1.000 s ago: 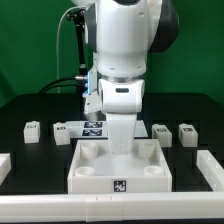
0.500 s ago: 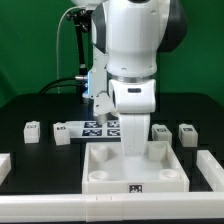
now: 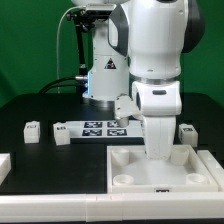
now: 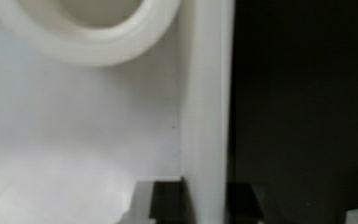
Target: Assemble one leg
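Jaws: clenched on a wall of the white tray (image 3: 125, 160); the grip is seen in the wrist view.
Leg (image 3: 187, 131): set on the worktop (image 3: 40, 155), near the jaws, beyond the tray.
Second leg (image 3: 32, 131): well apart from the jaws.
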`<state>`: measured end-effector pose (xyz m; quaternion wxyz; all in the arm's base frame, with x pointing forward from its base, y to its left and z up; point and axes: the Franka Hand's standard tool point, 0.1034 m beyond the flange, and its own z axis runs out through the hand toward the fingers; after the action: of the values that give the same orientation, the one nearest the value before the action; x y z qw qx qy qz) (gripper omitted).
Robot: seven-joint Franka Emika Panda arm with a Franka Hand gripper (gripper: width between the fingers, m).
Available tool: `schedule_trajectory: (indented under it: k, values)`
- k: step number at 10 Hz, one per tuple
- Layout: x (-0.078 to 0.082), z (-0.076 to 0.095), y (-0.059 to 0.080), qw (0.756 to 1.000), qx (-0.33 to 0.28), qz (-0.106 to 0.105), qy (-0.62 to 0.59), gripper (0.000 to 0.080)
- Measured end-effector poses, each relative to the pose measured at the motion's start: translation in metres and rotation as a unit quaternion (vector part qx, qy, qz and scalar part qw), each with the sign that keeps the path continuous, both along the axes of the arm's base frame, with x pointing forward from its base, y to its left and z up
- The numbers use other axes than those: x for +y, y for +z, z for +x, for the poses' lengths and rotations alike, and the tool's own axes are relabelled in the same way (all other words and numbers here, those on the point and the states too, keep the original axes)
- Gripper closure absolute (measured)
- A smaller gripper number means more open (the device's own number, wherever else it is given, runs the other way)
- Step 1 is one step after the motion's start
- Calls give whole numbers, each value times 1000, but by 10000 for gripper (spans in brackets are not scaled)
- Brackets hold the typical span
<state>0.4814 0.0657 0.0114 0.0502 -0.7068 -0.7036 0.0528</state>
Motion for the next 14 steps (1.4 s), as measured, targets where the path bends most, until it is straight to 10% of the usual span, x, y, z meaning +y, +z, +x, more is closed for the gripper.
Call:
schedule_trajectory:
  k: [7, 11, 14]
  values:
    - [3, 2, 0, 1000, -1, -1, 0, 723]
    - [3, 1, 0, 1000, -1, -1, -1, 234]
    - [2, 1, 0, 1000, -1, -1, -1, 155]
